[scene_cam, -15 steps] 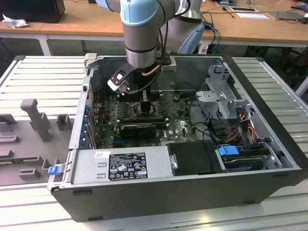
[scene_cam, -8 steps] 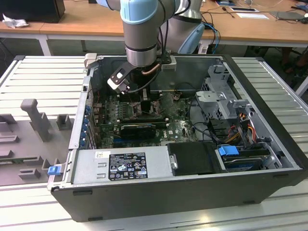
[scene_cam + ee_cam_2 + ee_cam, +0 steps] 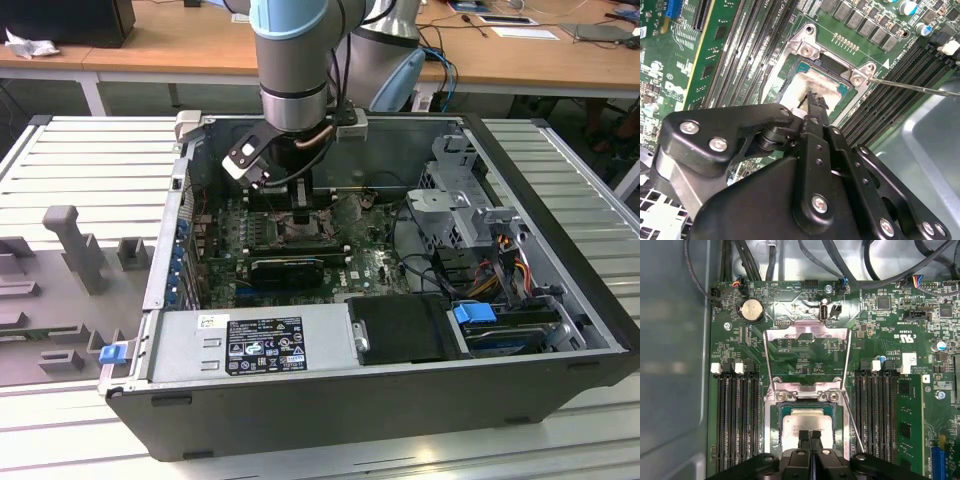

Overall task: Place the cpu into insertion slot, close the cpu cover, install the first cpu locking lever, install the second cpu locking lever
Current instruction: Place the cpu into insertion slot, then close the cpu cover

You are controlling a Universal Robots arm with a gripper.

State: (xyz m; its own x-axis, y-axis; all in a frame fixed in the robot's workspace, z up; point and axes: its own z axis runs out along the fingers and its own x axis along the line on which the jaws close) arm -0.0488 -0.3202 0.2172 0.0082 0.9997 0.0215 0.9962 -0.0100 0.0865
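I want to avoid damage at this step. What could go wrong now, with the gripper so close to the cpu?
1. The shut gripper is at the cpu, which lies in the insertion slot; whether they touch is unclear. A sideways or downward push might shift the chip or bend pins.
2. The cpu cover stands open and a thin locking lever lies beside the slot; the arm could catch either.

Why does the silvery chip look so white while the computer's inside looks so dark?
First wrist view: light glares off the cpu, washing its metal face pale. Second wrist view: same glare, beside the dark gripper. Exterior view: the motherboard sits shaded inside the case.
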